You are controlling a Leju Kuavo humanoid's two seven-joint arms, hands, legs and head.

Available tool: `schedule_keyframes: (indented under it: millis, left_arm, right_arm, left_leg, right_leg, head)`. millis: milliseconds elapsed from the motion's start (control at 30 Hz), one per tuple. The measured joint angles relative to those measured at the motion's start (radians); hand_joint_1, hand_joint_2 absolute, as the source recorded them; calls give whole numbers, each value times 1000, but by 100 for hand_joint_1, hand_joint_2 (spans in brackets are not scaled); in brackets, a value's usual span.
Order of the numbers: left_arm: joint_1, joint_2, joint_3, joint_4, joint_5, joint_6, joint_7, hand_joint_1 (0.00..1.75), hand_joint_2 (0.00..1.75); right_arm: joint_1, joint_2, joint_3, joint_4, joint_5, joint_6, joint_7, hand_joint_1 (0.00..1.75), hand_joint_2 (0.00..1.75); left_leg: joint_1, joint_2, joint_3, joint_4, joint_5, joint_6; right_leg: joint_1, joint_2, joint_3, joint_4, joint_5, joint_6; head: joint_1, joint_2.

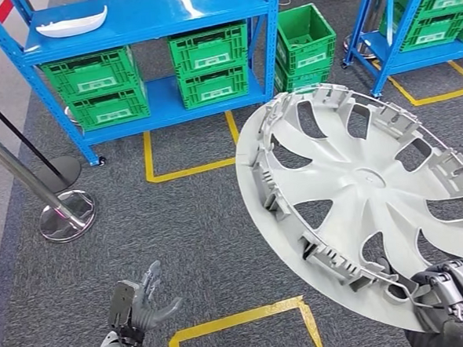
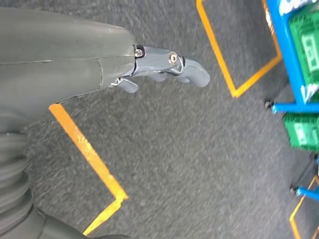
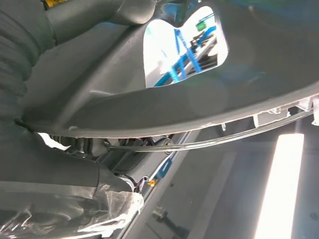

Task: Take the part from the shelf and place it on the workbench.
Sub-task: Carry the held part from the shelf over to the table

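Carpet below; right hand (image 1: 456, 289) grips hubcap (image 1: 361, 189).

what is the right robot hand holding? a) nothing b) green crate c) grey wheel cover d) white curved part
c: the right robot hand grips the rim of the grey wheel cover, held tilted above the carpet.

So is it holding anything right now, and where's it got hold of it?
Yes, the right hand grips a grey hubcap by its rim, at the edge nearest the robot. The left hand holds nothing.
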Motion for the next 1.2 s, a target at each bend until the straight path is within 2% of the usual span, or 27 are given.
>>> schedule_keyframes:
  millis: [33,67,133,200,233,300,333,367,433,467,500,533,567,633,667,700,733,800,867,900,967,1000,1033,1067,1100,1133,1200]
  left_arm:
    - [-1,-2,-2,4,-1,0,0,0,175]
    - [-2,-4,-4,7,-1,0,0,0,175]
    - [-6,-6,-9,11,-2,0,0,0,175]
    - [-11,-8,-14,16,-2,0,0,0,175]
    - [-13,-10,-16,19,-4,0,0,0,175]
    - [-15,-16,-20,22,-6,0,0,0,175]
    - [-16,-19,-22,24,-8,0,0,0,175]
    - [-17,-22,-23,26,-9,0,0,0,175]
    - [-16,-24,-25,30,-10,0,0,0,175]
    - [-16,-23,-25,33,-11,1,0,0,175]
    - [-15,-23,-25,35,-11,1,0,0,175]
    - [-15,-23,-25,37,-12,1,0,0,175]
    - [-16,-24,-26,39,-12,1,0,0,175]
    - [-18,-24,-27,41,-16,1,0,0,175]
    - [-19,-25,-27,42,-17,2,0,0,175]
    - [-20,-25,-28,43,-19,2,0,0,175]
    - [-21,-24,-29,45,-20,2,0,0,175]
    - [-22,-26,-34,48,-24,2,0,0,175]
    - [-24,-27,-39,50,-29,3,0,0,175]
    - [-24,-27,-41,51,-31,3,0,0,175]
    - [-23,-27,-42,56,-34,3,0,0,175]
    - [-23,-27,-42,58,-36,3,0,0,175]
    - [-22,-27,-43,59,-37,3,0,0,175]
    - [-23,-27,-43,60,-38,3,0,0,175]
    - [-24,-27,-43,61,-39,2,0,0,175]
    - [-25,-28,-44,61,-39,2,0,0,175]
    - [-26,-29,-44,63,-39,2,0,0,175]
  right_arm:
    - [6,0,0,-5,4,0,4,175,175]
    - [12,0,0,-10,7,0,8,175,175]
    - [21,0,0,-21,13,0,15,175,175]
    - [26,0,0,-33,18,0,22,175,175]
    - [29,0,0,-39,20,0,26,175,175]
    - [39,0,-1,-49,24,0,32,175,175]
    - [43,0,-1,-53,27,0,35,175,175]
    - [45,0,-1,-56,29,0,39,175,175]
    - [47,0,-2,-59,34,0,45,175,175]
    - [48,0,-2,-59,36,0,47,175,175]
    - [49,0,-2,-60,37,0,49,175,175]
    - [52,0,-2,-61,38,0,51,175,175]
    - [54,0,-2,-62,39,0,53,175,175]
    - [57,0,-2,-65,44,0,62,175,175]
    - [58,0,-2,-68,48,0,67,175,175]
    - [58,0,-2,-71,52,0,72,175,175]
    - [60,0,-2,-73,55,0,77,175,175]
    - [64,0,-3,-77,60,0,86,175,175]
    - [69,0,-3,-83,65,0,96,175,175]
    - [70,0,-3,-86,67,0,100,175,175]
    - [71,0,-4,-89,70,0,103,175,175]
    - [73,0,-4,-89,72,0,105,175,175]
    - [74,0,-4,-89,73,0,105,175,175]
    - [75,0,-4,-90,74,0,105,175,175]
    - [76,0,-4,-91,76,0,106,175,175]
    - [77,0,-4,-92,76,0,106,175,175]
    - [76,0,-4,-96,78,0,107,175,175]
  left_leg:
    - [0,-2,7,-11,18,2]
    - [0,-6,33,-60,51,5]
    - [3,-39,104,-198,115,12]
    - [5,-68,139,-277,132,16]
    - [4,-71,140,-286,129,18]
    - [5,-57,136,-288,134,27]
    - [7,-48,135,-290,137,32]
    - [9,-39,134,-292,140,37]
    - [8,-17,132,-292,142,41]
    - [7,-5,131,-292,142,42]
    - [6,6,130,-291,142,42]
    - [6,17,130,-291,142,42]
    - [6,26,130,-291,142,42]
    - [3,40,132,-290,140,38]
    - [0,46,132,-289,140,35]
    - [-3,51,132,-287,140,32]
    - [-6,56,131,-287,141,27]
    - [-4,62,130,-285,139,18]
    - [-2,41,115,-249,107,7]
    - [-1,24,93,-201,76,4]
    - [0,3,30,-62,9,1]
    - [0,0,7,-11,-4,1]
    - [0,-2,-1,4,3,2]
    - [0,-4,10,-21,28,3]
    - [1,-11,38,-78,66,5]
    - [4,-30,71,-149,100,5]
    - [9,-64,118,-254,131,7]
  right_leg:
    - [0,10,-2,0,3,2]
    - [0,20,-3,0,5,4]
    - [0,38,-7,4,9,11]
    - [1,53,-18,7,16,22]
    - [0,60,-24,8,20,29]
    - [-2,66,-35,8,23,40]
    - [-1,54,-45,23,11,45]
    - [0,36,-63,59,-13,50]
    - [1,-4,-117,189,-84,59]
    - [0,-14,-143,253,-111,63]
    - [0,-19,-154,289,-121,64]
    - [0,-21,-145,284,-113,64]
    - [0,-25,-115,238,-88,63]
    - [3,-50,-30,95,-37,58]
    - [5,-62,0,42,-23,53]
    - [7,-70,16,13,-19,48]
    - [9,-71,18,6,-22,41]
    - [7,-54,12,6,-17,27]
    - [3,-40,10,1,-11,13]
    - [1,-32,8,-1,-8,8]
    - [1,-14,3,-1,-4,2]
    - [1,-4,1,-1,-3,1]
    - [0,7,-1,0,-1,2]
    - [0,19,-1,0,0,3]
    - [-1,29,-1,1,1,5]
    - [-1,39,-2,3,2,8]
    - [-1,58,-12,10,5,18]
  head:
    - [0,0]
    - [0,0]
    - [0,0]
    - [1,0]
    - [1,0]
    - [2,0]
    - [5,0]
    - [10,0]
    - [18,0]
    - [18,0]
    - [18,0]
    - [18,0]
    - [18,0]
    - [18,0]
    - [18,0]
    - [17,0]
    - [17,0]
    - [17,0]
    - [16,0]
    - [15,0]
    - [14,0]
    - [14,0]
    - [14,0]
    - [14,0]
    - [14,0]
    - [14,0]
    - [14,0]
